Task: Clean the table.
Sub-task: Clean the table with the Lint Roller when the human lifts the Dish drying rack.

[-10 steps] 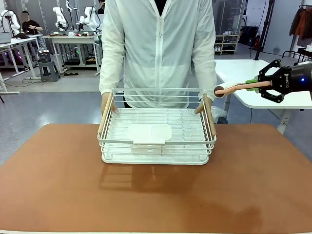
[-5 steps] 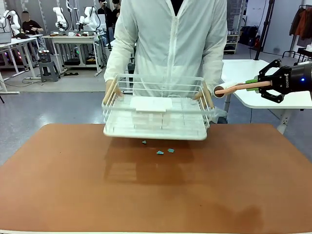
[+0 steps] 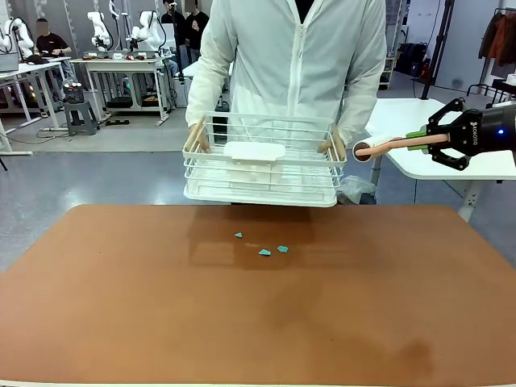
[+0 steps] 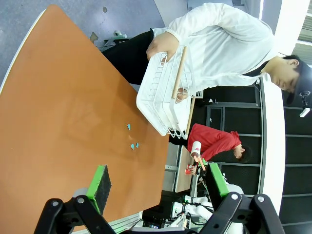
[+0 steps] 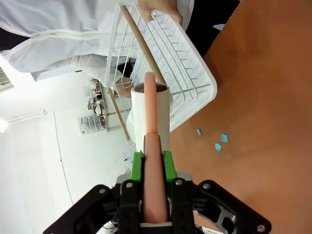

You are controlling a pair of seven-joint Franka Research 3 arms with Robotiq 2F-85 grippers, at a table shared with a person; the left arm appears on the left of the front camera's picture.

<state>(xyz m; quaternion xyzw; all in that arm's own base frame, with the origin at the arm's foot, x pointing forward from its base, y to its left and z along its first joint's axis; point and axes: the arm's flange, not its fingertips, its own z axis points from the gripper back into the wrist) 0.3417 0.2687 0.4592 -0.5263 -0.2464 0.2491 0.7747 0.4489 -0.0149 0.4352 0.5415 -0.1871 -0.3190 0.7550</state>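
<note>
Wide smooth matte terracotta table (image 3: 121, 306) with a thin pale edge fills the foreground of the front view. Three small flat teal scraps (image 3: 264, 252) lie close together on its far-middle part. A person in a white jacket (image 3: 294, 56) stands at the far side. Both hands (image 3: 196, 139) grip the pale wooden side rails of a white wire dish rack (image 3: 262, 173), held in the air above the far edge. Right gripper (image 3: 419, 139), off the table's right side, has its green pads clamped on the pink handle of a white cylindrical lint roller (image 3: 379, 147). Left gripper (image 4: 158, 183) has its jaws spread wide.
</note>
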